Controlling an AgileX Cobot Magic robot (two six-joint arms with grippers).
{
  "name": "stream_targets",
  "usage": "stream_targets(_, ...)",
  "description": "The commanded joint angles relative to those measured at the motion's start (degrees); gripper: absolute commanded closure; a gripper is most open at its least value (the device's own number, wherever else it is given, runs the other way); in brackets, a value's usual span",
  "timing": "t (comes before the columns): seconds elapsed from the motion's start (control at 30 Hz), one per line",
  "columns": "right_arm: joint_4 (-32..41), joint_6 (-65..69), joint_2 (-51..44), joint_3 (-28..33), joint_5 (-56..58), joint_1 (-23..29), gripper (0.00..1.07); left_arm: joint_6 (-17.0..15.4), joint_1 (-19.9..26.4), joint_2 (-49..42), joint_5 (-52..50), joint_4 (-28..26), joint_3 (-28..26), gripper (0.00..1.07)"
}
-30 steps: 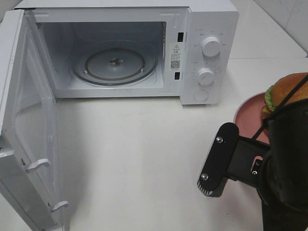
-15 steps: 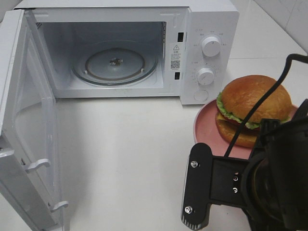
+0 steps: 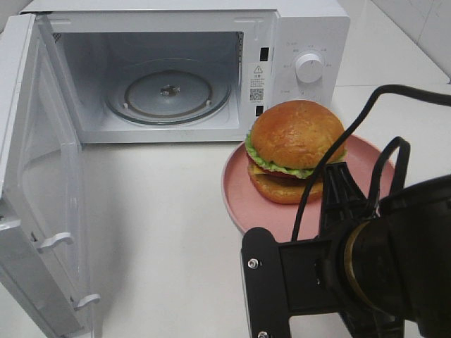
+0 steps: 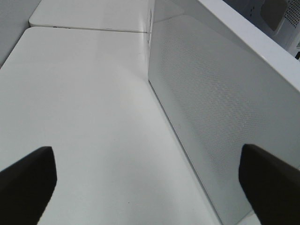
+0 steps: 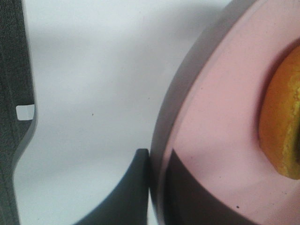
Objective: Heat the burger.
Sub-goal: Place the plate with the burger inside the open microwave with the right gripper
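The burger (image 3: 294, 148), with a glossy golden bun and a green lettuce edge, sits on a round pink plate (image 3: 236, 186) in front of the microwave's control panel. My right gripper (image 5: 157, 164) is shut on the plate's rim, one dark finger (image 5: 129, 192) under the edge and the other on top. The burger's bun (image 5: 281, 126) shows at the edge of the right wrist view. My left gripper (image 4: 147, 180) is open with nothing between its fingers, and it is out of the high view.
The white microwave (image 3: 310, 42) stands at the back with its door (image 3: 35, 176) swung wide open to the left. Its glass turntable (image 3: 168, 91) is bare. A white perforated panel (image 4: 220, 103) stands beside the left gripper. White tabletop (image 3: 162, 211) lies before the oven.
The right arm has carried the plate with the burger leftward, from the right edge of the table to just in front of the microwave's panel. The left gripper stays open.
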Motion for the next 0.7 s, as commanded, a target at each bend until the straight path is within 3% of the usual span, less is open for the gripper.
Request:
stream_targets(0.03, -5.27, -1.20, -0.57, 0.06, -3.27, 0.23, 1.07, 0.11, 0.23, -1.15, -0.52, -0.17, 0.06, 0.09)
stream_targets(0.23, -9.91, -3.15, -0.57, 0.06, -6.76, -0.46, 1.07, 0.11, 0.23, -1.15, -0.52, -0.17, 0.06, 0.09)
stream_targets(0.7, -5.33, -21.31, -0.57, 0.00, -20.28, -9.28, 1.07, 0.11, 0.23, -1.15, -0.52, -0.17, 0.06, 0.09)
